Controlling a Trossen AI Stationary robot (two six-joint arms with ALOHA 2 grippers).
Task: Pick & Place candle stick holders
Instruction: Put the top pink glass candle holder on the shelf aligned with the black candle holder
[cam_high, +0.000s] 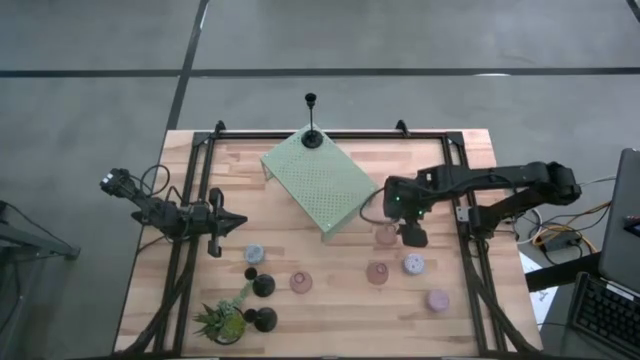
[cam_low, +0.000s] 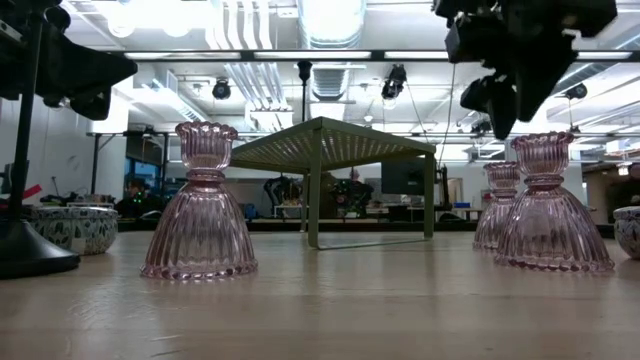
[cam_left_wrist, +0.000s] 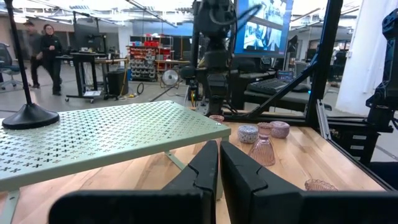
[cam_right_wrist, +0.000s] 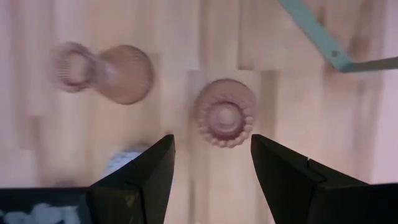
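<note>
We see the green perforated stand (cam_high: 318, 180) at the table's middle with one black stemmed holder (cam_high: 312, 136) upright on it, and the pink glass holders (cam_high: 386, 236) stand upright on the wood, their long axis vertical. The low view shows their ribbed bell profile, while the right wrist view looks down into one holder's round mouth (cam_right_wrist: 224, 114). The right gripper (cam_right_wrist: 211, 165) hangs above this holder with jaws apart and touching nothing; the left gripper (cam_left_wrist: 219, 163) waits near the table's left side with jaws closed, empty.

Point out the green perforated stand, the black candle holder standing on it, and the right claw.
green perforated stand (cam_high: 322, 182): high view, middle of its top plate.
black candle holder (cam_high: 312, 139): high view, its round base.
right claw (cam_right_wrist: 212, 165): right wrist view, between its open fingertips.
</note>
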